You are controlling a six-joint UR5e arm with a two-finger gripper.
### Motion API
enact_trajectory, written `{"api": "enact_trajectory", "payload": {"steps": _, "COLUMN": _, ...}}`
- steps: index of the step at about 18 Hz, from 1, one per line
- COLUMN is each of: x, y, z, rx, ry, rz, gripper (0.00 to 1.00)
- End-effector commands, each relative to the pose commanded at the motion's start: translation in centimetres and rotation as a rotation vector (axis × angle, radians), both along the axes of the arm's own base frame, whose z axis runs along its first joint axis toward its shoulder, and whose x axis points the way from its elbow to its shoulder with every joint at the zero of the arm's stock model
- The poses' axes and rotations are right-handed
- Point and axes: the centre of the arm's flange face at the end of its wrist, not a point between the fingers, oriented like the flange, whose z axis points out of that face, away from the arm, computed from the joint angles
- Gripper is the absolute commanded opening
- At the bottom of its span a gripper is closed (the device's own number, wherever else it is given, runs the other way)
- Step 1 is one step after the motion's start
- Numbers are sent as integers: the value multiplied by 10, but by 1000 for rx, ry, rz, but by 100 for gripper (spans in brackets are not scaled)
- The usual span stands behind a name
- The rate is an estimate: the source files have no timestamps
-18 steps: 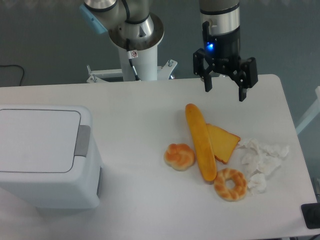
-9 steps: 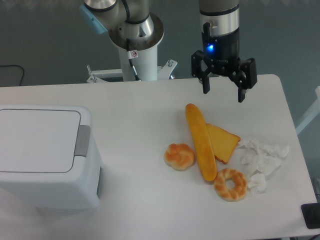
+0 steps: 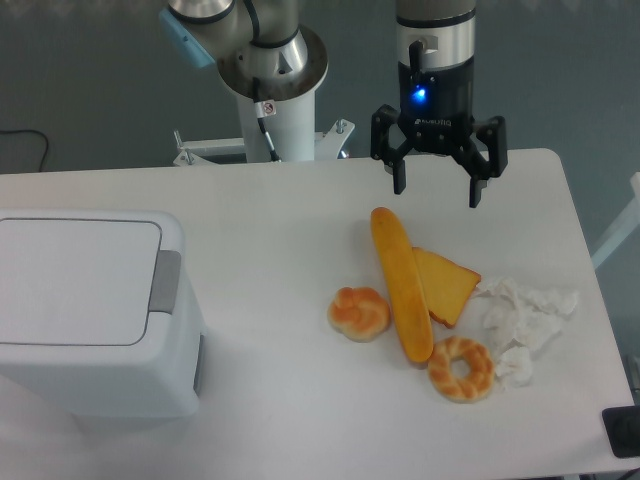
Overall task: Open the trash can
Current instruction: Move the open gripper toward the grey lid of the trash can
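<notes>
Gripper (image 3: pixel 435 185) hangs wide, empty, far right; approach step: next it must reach the large white boxy plastic trash can's (image 3: pixel 95 315) grey button strip (image 3: pixel 165 282).

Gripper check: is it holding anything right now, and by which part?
Nothing. The gripper hangs open above the table, apart from the baguette and trash can.

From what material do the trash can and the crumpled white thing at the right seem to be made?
The trash can looks like smooth white plastic: rounded moulded corners, a soft sheen, and a matte grey button strip. The crumpled wad is probably tissue or thin paper, judging by its sharp irregular creases and dull white surface.
</notes>
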Motion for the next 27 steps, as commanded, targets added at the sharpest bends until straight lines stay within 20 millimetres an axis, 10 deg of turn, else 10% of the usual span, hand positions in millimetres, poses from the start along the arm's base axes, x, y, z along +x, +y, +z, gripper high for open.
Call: {"api": "enact_trajectory", "payload": {"steps": 27, "x": 65, "y": 92, "z": 12, "rx": 372, "ry": -532, "rz": 567, "gripper": 100}}
